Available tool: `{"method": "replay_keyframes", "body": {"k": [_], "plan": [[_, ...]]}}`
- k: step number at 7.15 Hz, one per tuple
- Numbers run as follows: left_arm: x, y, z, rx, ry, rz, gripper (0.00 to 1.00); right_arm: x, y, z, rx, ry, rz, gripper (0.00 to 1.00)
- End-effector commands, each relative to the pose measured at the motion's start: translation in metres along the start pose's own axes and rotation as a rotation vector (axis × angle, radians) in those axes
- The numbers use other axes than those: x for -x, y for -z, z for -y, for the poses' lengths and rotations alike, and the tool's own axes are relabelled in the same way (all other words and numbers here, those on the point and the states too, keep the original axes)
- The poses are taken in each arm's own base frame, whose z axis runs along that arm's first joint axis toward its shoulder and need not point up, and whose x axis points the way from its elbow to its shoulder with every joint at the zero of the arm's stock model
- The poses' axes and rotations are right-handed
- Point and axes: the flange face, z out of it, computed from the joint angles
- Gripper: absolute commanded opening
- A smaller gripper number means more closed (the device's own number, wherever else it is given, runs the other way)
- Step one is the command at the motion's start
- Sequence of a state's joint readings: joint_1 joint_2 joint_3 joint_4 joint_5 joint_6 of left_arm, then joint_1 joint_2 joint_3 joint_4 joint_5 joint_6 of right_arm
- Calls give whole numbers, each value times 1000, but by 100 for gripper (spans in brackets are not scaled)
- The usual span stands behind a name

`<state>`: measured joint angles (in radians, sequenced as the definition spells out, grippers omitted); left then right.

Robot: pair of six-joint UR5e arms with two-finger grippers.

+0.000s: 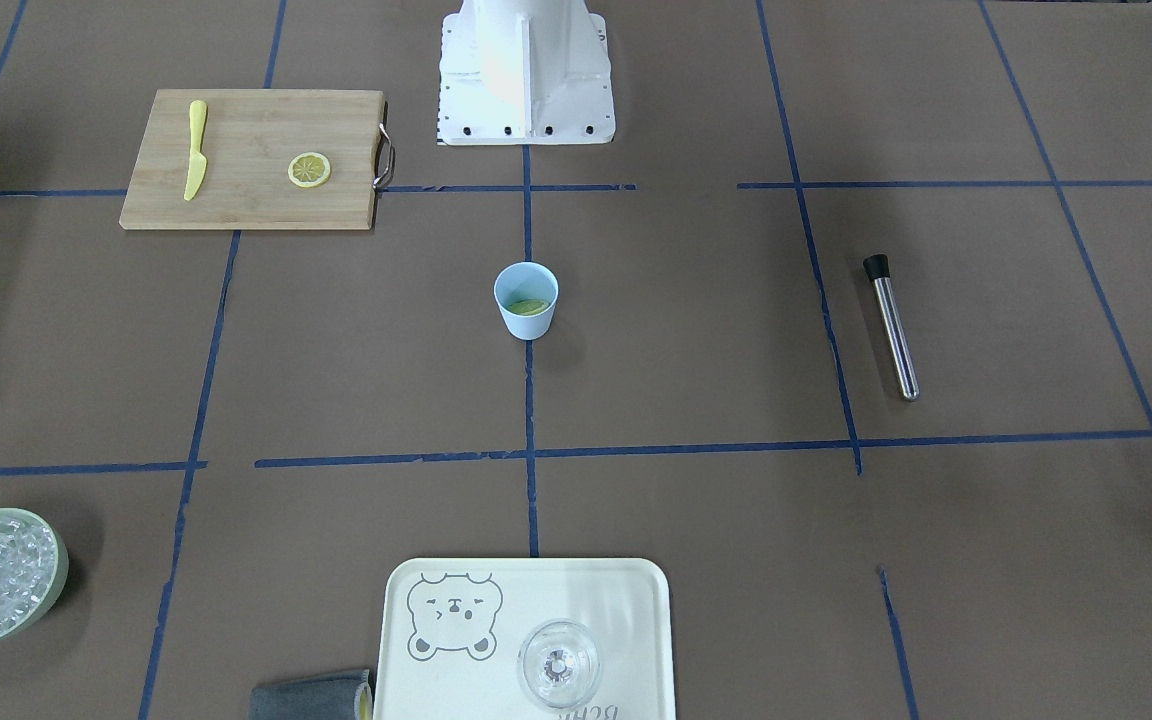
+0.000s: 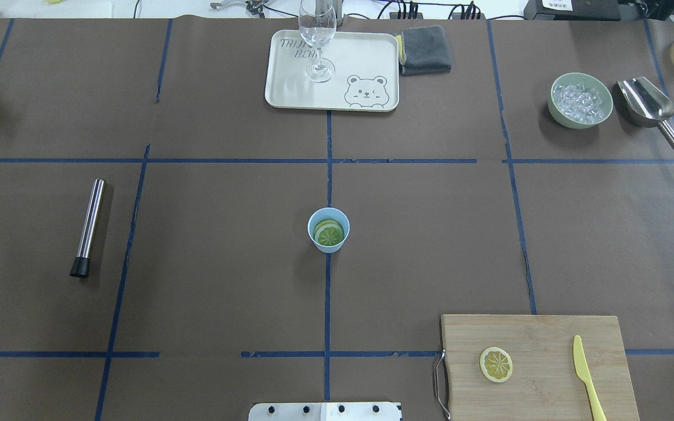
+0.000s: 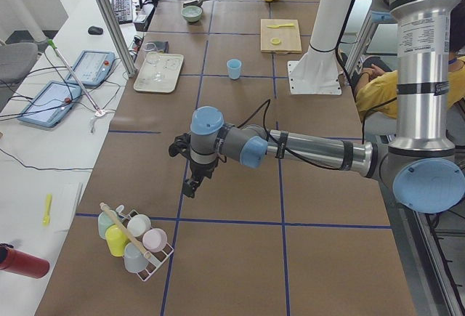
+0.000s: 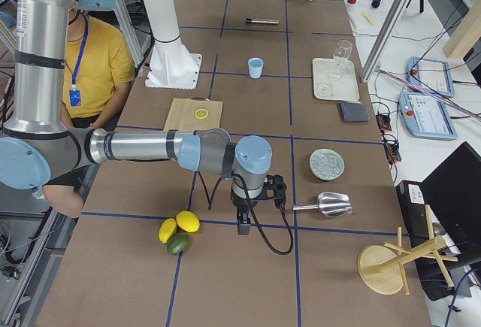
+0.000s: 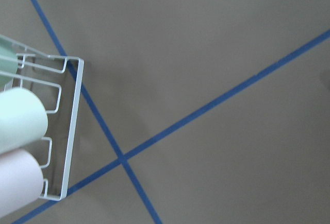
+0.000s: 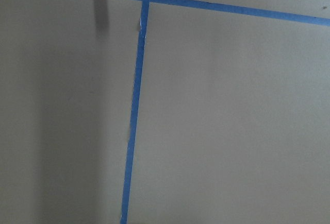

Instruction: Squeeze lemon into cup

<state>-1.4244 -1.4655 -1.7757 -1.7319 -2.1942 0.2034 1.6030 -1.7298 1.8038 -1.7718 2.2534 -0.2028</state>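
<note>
The lemon point(image 2: 495, 364) is a round yellow slice lying flat on a wooden cutting board point(image 2: 547, 339) at the near right. The light-blue cup point(image 2: 328, 230) stands upright at the table's centre with a green citrus slice inside it. Neither gripper is near them. In the exterior left view my left gripper point(image 3: 189, 187) hangs over the table's left end beside a rack of cups point(image 3: 134, 240). My right gripper point(image 4: 242, 226) hovers at the table's right end, seen only from the exterior right view. I cannot tell whether either is open or shut.
A yellow knife point(image 2: 585, 374) lies on the board. A metal muddler point(image 2: 88, 225) lies at left. At the far side are a tray point(image 2: 290, 88) with a glass point(image 2: 317, 41), a grey cloth point(image 2: 426, 49), an ice bowl point(image 2: 581, 99) and a scoop point(image 2: 650, 105). Whole citrus fruits point(image 4: 179, 231) lie near my right gripper.
</note>
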Motion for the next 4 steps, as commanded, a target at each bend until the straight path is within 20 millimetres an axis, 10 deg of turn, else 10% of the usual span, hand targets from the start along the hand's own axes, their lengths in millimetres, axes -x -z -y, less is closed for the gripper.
{"method": "replay_keyframes", "body": {"k": [1, 4], "plan": [[45, 24, -51, 67, 183, -8, 100, 1, 0, -1, -1, 0, 1, 100], [55, 22, -60, 57, 243, -78, 100, 4, 4, 0, -9, 7, 0, 100]]}}
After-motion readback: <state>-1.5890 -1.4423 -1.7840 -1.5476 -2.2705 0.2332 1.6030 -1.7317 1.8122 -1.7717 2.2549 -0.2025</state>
